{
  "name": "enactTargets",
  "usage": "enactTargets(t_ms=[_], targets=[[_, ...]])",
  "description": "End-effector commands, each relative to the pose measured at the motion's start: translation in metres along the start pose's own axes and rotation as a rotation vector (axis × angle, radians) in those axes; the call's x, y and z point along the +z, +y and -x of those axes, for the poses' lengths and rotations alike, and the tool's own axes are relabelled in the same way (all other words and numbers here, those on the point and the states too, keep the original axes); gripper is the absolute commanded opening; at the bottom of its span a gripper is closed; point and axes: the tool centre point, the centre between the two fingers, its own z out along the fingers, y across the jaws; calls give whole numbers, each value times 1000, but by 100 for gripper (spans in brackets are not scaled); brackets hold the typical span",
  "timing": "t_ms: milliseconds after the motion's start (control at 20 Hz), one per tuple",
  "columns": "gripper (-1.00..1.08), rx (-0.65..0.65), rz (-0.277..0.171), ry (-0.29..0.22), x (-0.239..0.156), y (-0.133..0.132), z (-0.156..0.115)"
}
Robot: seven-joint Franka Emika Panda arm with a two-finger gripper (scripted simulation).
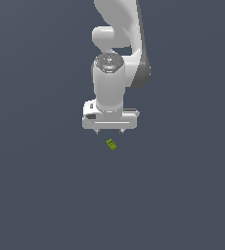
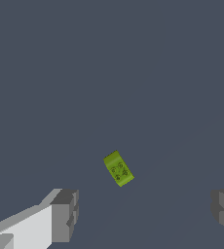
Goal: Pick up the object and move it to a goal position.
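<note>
We find the white arm (image 1: 117, 53) poised over a plain grey surface (image 1: 36, 195) whose edges and corners lie outside both views, so we cannot place anything by them. Its gripper (image 1: 109, 132) is spread wide and empty, the lime-green block (image 1: 111, 144) lying loose just beyond the fingertips (image 2: 64, 214). The block sits askew to the jaws, so we judge a straight descent could clip a corner and knock it aside.

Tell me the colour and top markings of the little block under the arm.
The block is lime green with small dark spots on top, clearest in the wrist view.
</note>
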Motion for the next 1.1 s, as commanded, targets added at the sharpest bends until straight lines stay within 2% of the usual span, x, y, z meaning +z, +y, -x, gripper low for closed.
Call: enactTargets(t_ms=[0, 600, 1050], targets=[[100, 0, 0, 0, 0, 0, 0], [100, 28, 8, -2, -8, 11, 1], [100, -53, 9, -3, 10, 9, 4]])
